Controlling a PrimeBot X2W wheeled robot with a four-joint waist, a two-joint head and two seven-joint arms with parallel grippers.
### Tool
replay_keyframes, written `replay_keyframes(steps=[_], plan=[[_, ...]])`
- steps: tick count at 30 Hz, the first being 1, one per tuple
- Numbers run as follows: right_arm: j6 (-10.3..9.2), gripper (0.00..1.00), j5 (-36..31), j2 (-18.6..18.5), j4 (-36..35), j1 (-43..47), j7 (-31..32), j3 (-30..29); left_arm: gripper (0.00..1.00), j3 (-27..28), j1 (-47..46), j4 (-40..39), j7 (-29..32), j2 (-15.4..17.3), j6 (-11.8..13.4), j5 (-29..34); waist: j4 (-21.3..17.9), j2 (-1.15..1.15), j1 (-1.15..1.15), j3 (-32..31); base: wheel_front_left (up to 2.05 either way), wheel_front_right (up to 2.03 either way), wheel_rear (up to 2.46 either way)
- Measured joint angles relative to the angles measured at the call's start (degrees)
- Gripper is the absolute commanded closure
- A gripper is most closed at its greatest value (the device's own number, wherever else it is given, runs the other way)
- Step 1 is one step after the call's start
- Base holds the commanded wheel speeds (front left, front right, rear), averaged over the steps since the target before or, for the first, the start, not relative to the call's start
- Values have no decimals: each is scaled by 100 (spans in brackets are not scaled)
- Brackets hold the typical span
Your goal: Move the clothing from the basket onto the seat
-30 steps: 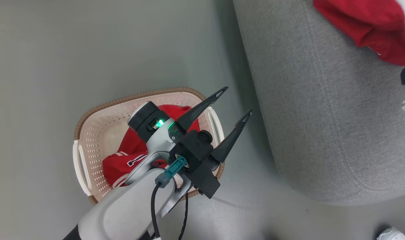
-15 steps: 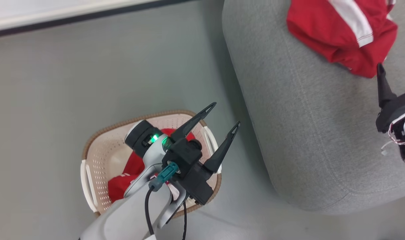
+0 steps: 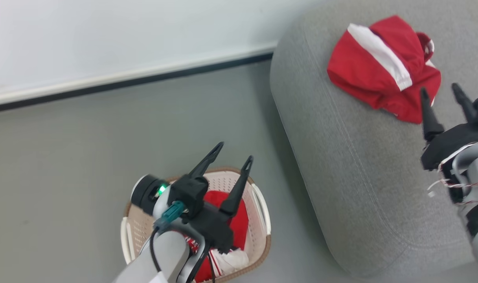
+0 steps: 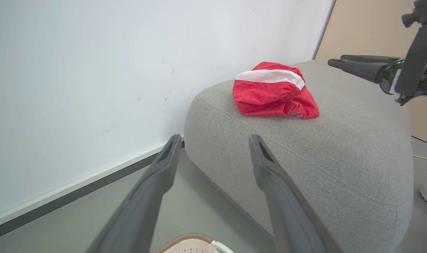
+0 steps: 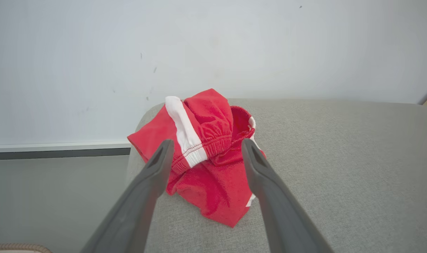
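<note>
White wall (image 3: 105,35) and dark baseboard (image 3: 125,81) at far left, grey floor (image 3: 66,165) below. Our left gripper (image 3: 236,151) hangs above the basket (image 3: 138,230) with its fingers spread wide, nothing between them, tips pointing toward the wall. The basket sits on the floor near the seat (image 3: 341,177), and we see a strip of floor between them. One red garment (image 3: 239,224) lies bunched inside the basket, with white trim showing at the near end, partly hidden by our arm. Further right, the striped red garment (image 3: 364,74) is crumpled on top of the seat at the end closest to the wall, white band facing up. Our right gripper (image 3: 438,88) is over the seat, just on the near side of that garment, jaws wide apart and empty. In the right wrist view its fingers frame the garment and we see no contact.
</note>
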Motion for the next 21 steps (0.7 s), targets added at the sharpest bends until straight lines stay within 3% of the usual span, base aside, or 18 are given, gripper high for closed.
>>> replay_keyframes(steps=[17, 21], plan=[[41, 0, 57, 873, -1072, 1253, -1, 267, 0, 1009, 1274, 107, -1, 345, 302, -498, 709, 0, 0, -1074, 0, 0, 0], [-27, 0, 57, 1115, -1376, 1695, -1, 320, 0, 1272, 1605, -16, -1, 394, 353, -560, 838, 1, 0, -1272, 0, 0, 0]])
